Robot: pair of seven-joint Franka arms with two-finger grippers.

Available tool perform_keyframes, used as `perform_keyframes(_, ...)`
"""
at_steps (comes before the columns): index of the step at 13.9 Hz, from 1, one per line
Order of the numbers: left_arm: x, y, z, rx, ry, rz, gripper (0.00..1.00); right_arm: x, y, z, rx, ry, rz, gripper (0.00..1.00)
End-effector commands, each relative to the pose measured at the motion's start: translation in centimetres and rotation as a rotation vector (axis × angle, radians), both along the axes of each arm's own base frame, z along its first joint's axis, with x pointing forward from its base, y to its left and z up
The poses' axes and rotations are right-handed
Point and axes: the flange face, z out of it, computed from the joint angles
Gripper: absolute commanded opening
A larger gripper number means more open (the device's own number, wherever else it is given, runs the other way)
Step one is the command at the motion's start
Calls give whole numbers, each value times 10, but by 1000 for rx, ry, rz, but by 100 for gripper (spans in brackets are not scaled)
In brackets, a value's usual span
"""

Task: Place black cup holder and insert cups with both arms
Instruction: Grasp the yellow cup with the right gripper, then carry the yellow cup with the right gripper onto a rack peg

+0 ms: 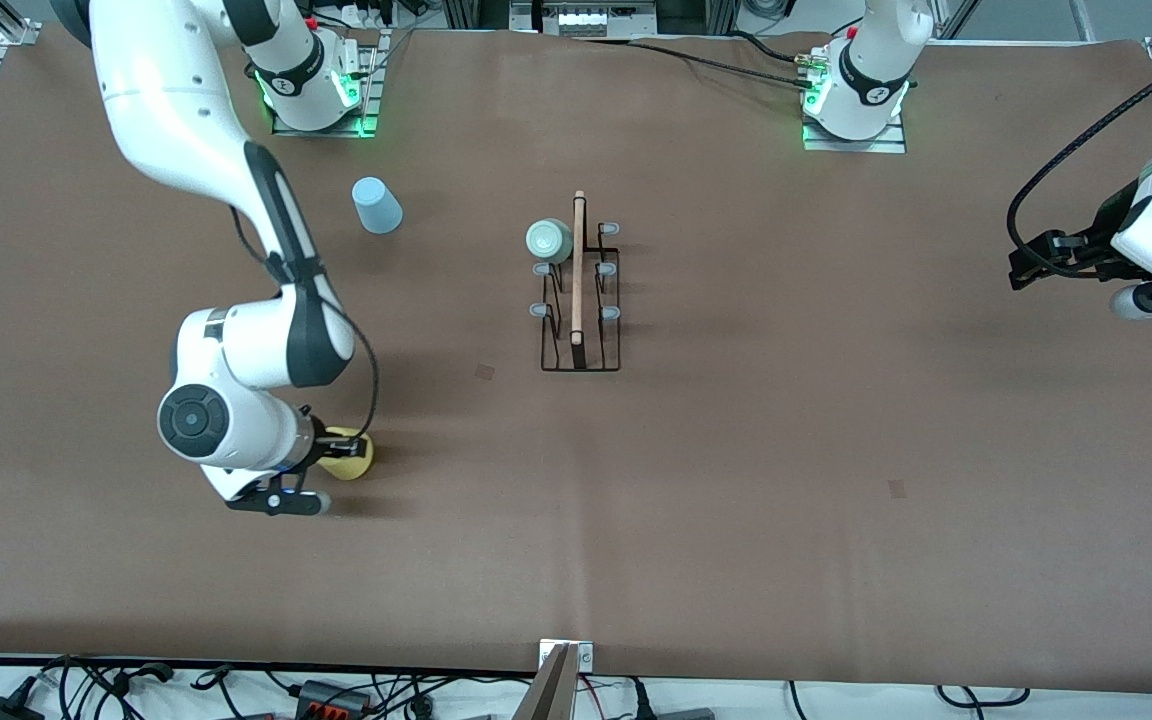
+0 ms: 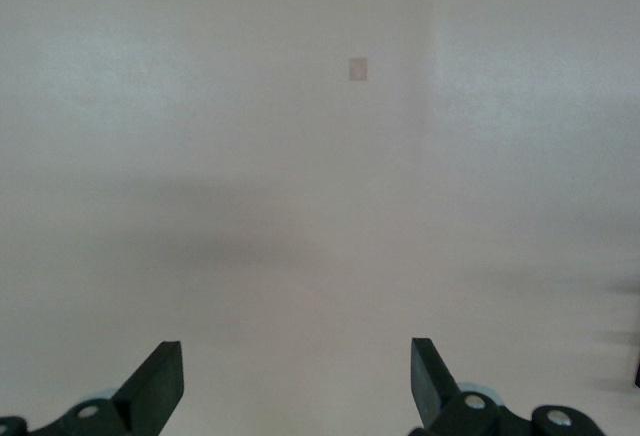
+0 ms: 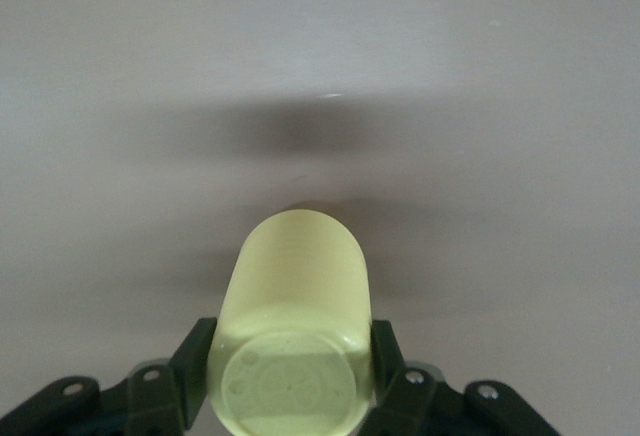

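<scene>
The black cup holder (image 1: 579, 300) stands at the middle of the table, its wooden rod handle (image 1: 578, 265) on top. A mint green cup (image 1: 548, 241) sits upside down on one of its pegs, on the side toward the right arm. A light blue cup (image 1: 376, 205) stands upside down on the table near the right arm's base. My right gripper (image 1: 341, 452) (image 3: 290, 356) is shut on the yellow cup (image 1: 352, 456) (image 3: 295, 316), held upside down low over the table, with the cup's base toward the wrist camera. My left gripper (image 1: 1031, 262) (image 2: 297, 381) is open and empty, waiting at the left arm's end of the table.
Brown paper covers the table (image 1: 736, 480). Small dark marks lie on it (image 1: 485, 371) (image 1: 897, 488). A metal bracket (image 1: 564, 662) and cables (image 1: 116, 685) run along the table edge nearest the front camera. The left wrist view shows only bare table and a small patch (image 2: 358, 69).
</scene>
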Motion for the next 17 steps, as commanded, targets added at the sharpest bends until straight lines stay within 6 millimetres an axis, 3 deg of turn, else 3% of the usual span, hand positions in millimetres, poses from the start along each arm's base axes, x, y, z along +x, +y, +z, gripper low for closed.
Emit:
perform_keyframes(1, -5, 0, 3, -28, -9, 4, 100, -36, 77, 88, 34, 3, 73, 23)
perform_keyframes(3, -5, 0, 3, -28, -9, 4, 100, -72, 133, 132, 46, -8, 82, 23)
perform_keyframes(4, -5, 0, 3, -28, -9, 4, 100, -96, 164, 143, 41, 9, 112, 23)
perform_keyframes(6, -5, 1, 3, -28, -9, 6, 100, -132, 207, 148, 14, 49, 92, 23)
perform_keyframes(8, -5, 1, 3, -28, -9, 6, 100, -155, 237, 141, -7, 64, 76, 23)
perform_keyframes(17, -5, 3, 3, -28, -9, 9, 100, -171, 271, 95, 29, 122, 75, 24)
